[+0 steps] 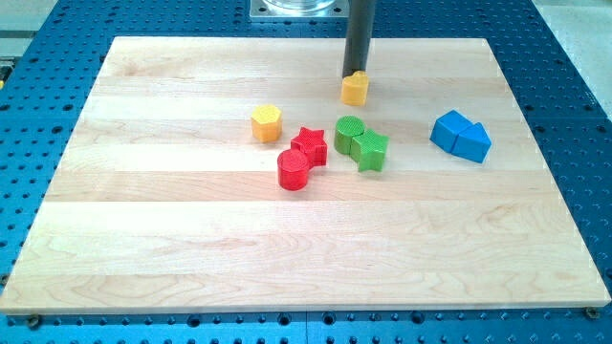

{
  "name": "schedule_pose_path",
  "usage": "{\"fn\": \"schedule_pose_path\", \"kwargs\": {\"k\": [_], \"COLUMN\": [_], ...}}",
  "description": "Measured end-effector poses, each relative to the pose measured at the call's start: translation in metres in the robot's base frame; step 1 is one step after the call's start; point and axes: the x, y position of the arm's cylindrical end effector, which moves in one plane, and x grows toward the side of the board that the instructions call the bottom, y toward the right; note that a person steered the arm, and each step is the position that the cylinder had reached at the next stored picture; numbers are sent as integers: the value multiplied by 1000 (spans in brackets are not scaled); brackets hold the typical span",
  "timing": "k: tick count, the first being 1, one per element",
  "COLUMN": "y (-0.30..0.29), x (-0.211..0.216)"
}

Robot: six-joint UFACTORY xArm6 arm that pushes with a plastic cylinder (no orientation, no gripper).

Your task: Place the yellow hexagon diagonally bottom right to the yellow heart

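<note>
Near the view's top of the wooden board, my tip rests just above the yellow heart, touching or nearly touching its upper edge; the rod carries no claw, so there is nothing to be apart or together. Taking the yellow heart as landmark, the yellow hexagon lies to its lower left, well apart. The green cylinder and green star sit below it, touching each other. The red star and red cylinder lie lower left. The blue blocks lie lower right. No writing can be read.
</note>
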Motion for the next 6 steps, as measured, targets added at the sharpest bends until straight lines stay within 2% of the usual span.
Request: {"fn": "schedule_pose_path", "kwargs": {"k": [1, 2, 3, 4, 5, 6], "y": [-65, -152, -205, -225, -181, -114], "x": [-11, -1, 50, 88, 105, 102]}}
